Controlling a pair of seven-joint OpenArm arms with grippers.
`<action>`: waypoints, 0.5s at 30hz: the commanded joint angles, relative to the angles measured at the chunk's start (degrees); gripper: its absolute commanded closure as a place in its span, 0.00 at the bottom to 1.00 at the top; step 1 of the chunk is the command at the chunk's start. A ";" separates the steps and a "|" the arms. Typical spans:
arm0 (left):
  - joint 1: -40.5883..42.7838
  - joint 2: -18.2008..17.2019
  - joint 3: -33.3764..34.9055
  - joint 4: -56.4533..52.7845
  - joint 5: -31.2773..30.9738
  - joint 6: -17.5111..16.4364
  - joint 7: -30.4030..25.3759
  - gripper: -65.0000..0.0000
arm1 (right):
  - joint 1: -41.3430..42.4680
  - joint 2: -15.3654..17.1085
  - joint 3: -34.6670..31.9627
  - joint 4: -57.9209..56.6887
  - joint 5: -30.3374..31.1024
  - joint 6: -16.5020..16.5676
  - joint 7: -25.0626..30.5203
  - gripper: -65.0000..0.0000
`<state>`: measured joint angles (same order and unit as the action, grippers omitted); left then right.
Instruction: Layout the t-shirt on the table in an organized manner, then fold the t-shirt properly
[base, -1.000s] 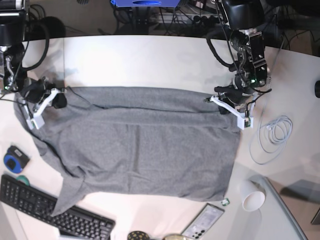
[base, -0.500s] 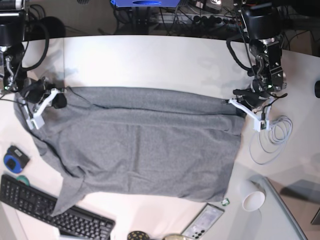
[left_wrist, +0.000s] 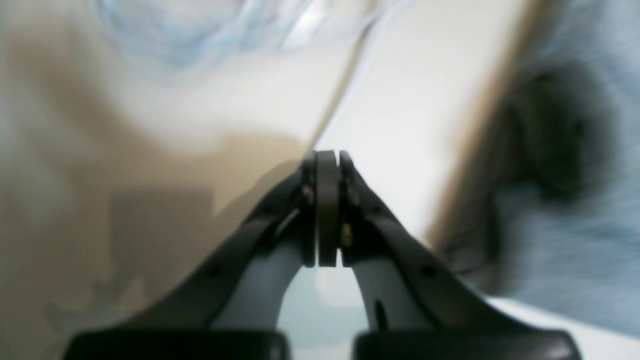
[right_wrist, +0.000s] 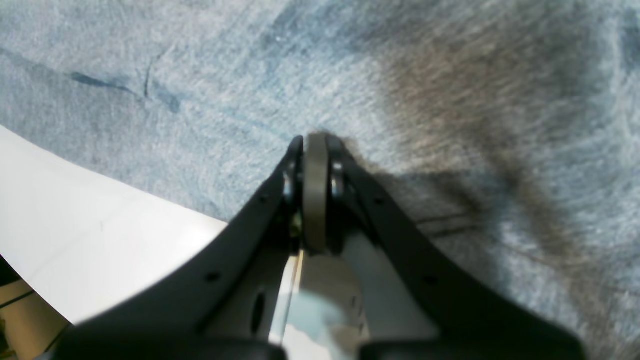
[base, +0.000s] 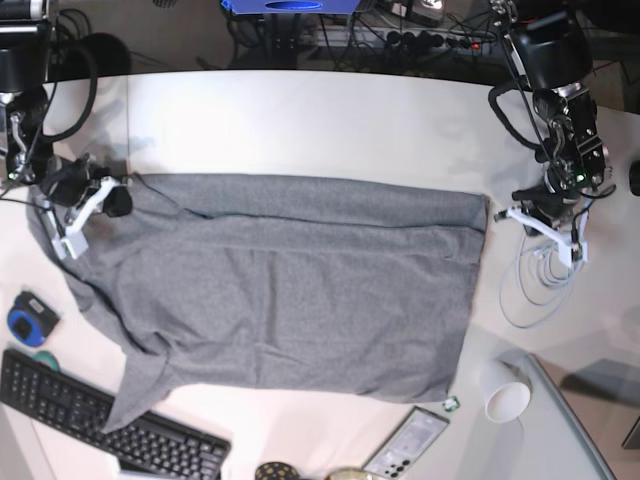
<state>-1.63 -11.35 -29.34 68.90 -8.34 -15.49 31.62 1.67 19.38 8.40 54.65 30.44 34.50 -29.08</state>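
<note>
The grey t-shirt (base: 290, 290) lies spread flat across the white table (base: 300, 120), one sleeve reaching toward the keyboard. My right gripper (base: 72, 222) sits on the shirt's left edge. In the right wrist view that gripper (right_wrist: 316, 142) is shut, its tip down against the t-shirt (right_wrist: 450, 100), and I see no cloth between the pads. My left gripper (base: 545, 232) is past the shirt's right edge, over bare table. In the blurred left wrist view it (left_wrist: 327, 157) is shut on nothing, with the t-shirt (left_wrist: 575, 225) off to its right.
A coiled white cable (base: 545, 275) lies just under the left gripper. A paper cup (base: 505, 395), a phone (base: 410, 445) and a grey glass corner panel (base: 575, 425) sit at the front right. A black keyboard (base: 100, 420) and a blue round object (base: 25, 320) sit at the front left.
My left gripper slid rightward off the shirt's right corner and out over the cable, stretching that edge a little to the right. The right gripper has stayed in place.
</note>
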 joint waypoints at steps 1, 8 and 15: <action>0.97 -0.38 -0.33 4.02 -0.41 -0.21 0.96 1.00 | 0.31 0.89 0.08 0.16 -1.56 -0.79 -1.56 0.99; 10.46 7.35 1.87 22.22 -7.53 -0.38 9.04 1.00 | 0.31 0.71 -0.01 0.16 -1.56 -0.79 -1.56 0.99; 9.23 8.85 6.88 15.89 -7.53 -0.38 7.72 1.00 | 0.39 0.71 -0.01 0.16 -1.56 -0.79 -1.56 0.99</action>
<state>8.47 -2.09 -22.37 83.66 -15.31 -15.66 40.80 1.89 19.22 8.36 54.63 30.39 34.50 -29.45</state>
